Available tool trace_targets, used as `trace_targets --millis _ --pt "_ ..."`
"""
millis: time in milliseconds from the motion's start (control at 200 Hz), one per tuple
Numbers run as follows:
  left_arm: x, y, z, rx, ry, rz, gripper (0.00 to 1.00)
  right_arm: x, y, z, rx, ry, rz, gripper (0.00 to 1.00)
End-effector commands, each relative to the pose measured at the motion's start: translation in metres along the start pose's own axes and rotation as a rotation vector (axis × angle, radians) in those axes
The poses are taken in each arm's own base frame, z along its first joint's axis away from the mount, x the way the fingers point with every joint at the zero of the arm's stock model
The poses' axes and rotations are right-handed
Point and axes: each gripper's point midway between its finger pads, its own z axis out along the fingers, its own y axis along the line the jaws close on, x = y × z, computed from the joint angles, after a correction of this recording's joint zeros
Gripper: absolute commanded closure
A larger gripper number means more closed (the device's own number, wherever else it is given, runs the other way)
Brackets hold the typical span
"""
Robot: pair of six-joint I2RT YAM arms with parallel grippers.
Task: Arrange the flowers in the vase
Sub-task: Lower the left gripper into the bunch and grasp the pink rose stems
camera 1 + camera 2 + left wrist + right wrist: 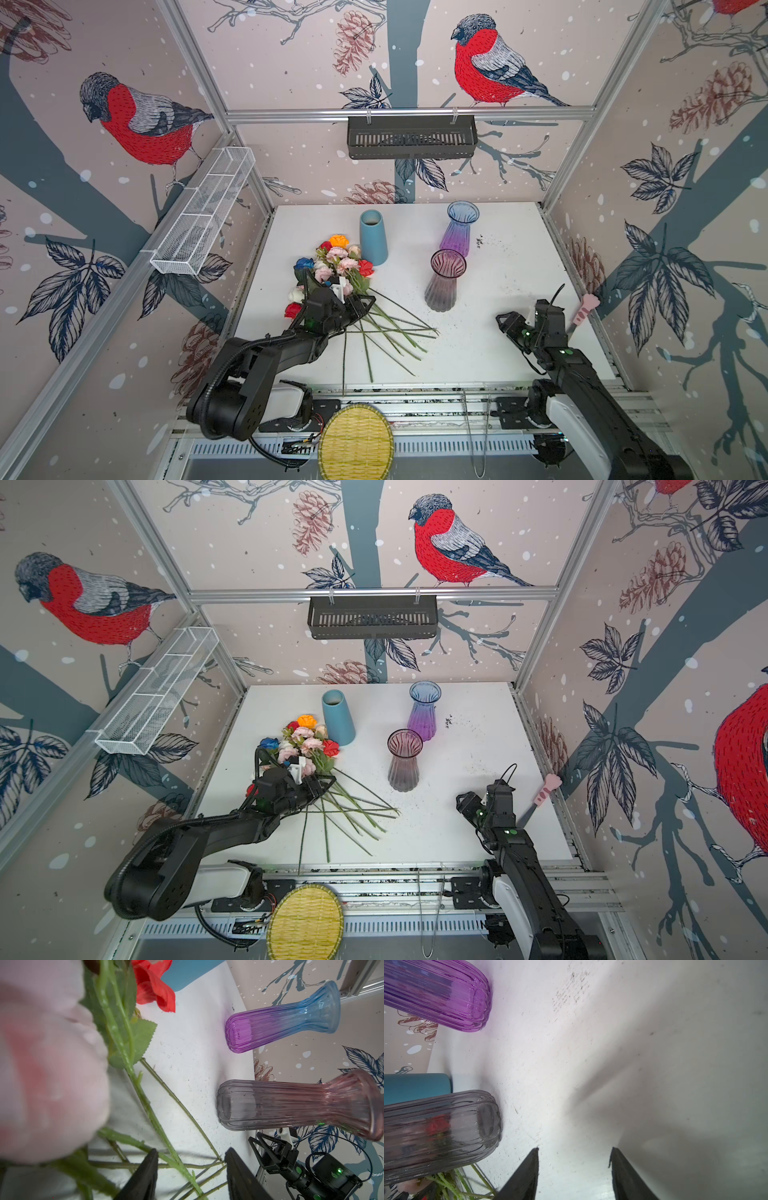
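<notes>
Toward the table's (498,345) left edge the flowers (347,264) are heaped, stems (143,1097) fanned toward the front edge; light and floppy, they are judged best pinched mid-stem. Left gripper (191,1150) is spread around loose stems; right gripper (574,1148) is spread, empty.

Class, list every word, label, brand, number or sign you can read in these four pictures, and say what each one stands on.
No readable text in any view.
The wallpaper bears only birds, pine cones and leaves, no writing.
The blue vase, the purple-blue glass vase, the pink-grey glass vase and the flowers show no label or brand.
</notes>
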Motion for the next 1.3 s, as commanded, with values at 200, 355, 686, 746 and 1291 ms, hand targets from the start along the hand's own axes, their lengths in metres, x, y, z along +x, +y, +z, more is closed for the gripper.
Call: trace_targets --millis 200,355,686,746,1291 --pt "0.007 0.001 0.021 0.053 0.087 -0.063 0.5 -0.004 0.004 -0.001 -0.017 -0.02 -0.009 0.43" --pt "0.005 -0.005 0.012 0.064 0.055 -0.038 0.49 -0.005 0.005 -0.001 -0.018 -0.023 -0.009 0.43" --pt "0.009 0.0 0.002 0.018 0.043 -0.038 0.45 -0.005 0.005 -0.002 -0.018 -0.022 -0.009 0.43" --pt "0.01 0.002 0.002 0.007 0.047 -0.042 0.45 -0.005 0.005 -0.002 -0.018 -0.021 -0.009 0.43" --pt "-0.002 0.001 0.013 0.035 0.017 -0.047 0.52 -0.005 0.004 -0.002 -0.016 -0.023 -0.007 0.43"
